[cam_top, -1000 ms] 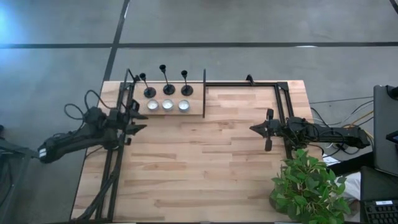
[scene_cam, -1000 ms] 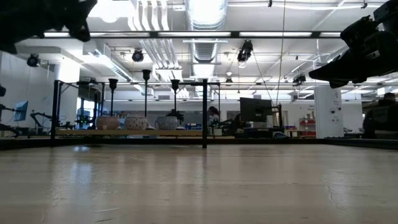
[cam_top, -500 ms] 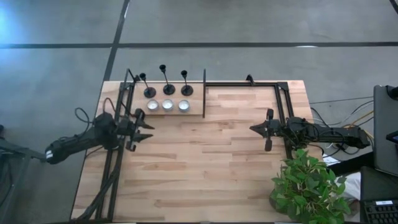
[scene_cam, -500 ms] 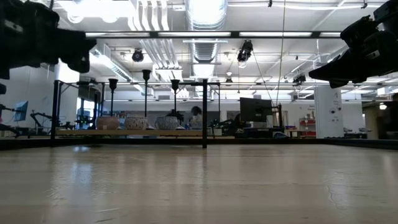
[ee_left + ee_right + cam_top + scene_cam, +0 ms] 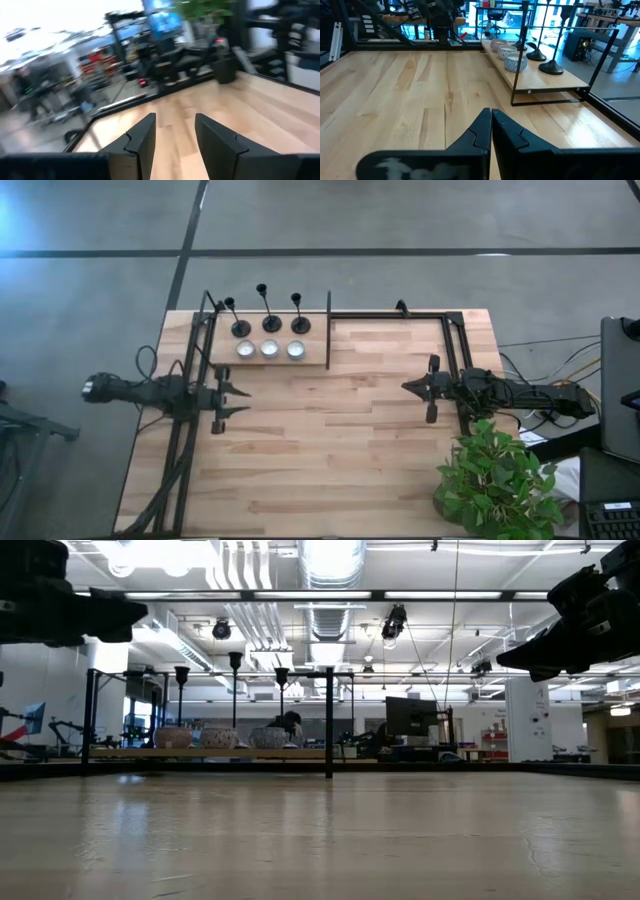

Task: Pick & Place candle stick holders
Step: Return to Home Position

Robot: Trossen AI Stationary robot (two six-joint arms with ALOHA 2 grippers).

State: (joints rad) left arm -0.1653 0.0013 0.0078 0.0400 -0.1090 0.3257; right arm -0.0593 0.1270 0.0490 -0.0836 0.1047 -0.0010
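Three black candle stick holders [image 5: 271, 323] stand on their round bases in a row along the far side of a small wooden shelf [image 5: 315, 358] at the table's far left. They also show in the low view [image 5: 235, 690] and the right wrist view [image 5: 555, 67]. My left gripper [image 5: 240, 401] hovers open and empty, near of the shelf, pointing toward the table's right edge; its fingers are apart in the left wrist view [image 5: 175, 127]. My right gripper [image 5: 408, 387] waits shut and empty at the table's right, pointing left; it also shows in the right wrist view [image 5: 491, 117].
Three round patterned bowls [image 5: 269, 348] sit in a row on the shelf's near side. Black frame rails run along the table's left [image 5: 180, 450] and far right [image 5: 400, 313]. A potted plant [image 5: 495, 480] stands at the near right corner. Bare wood [image 5: 330, 440] lies between the arms.
My left gripper has swung toward the table's near edge and a little right, lowered somewhat, and turned from slanting toward the shelf to pointing at the table's right edge.
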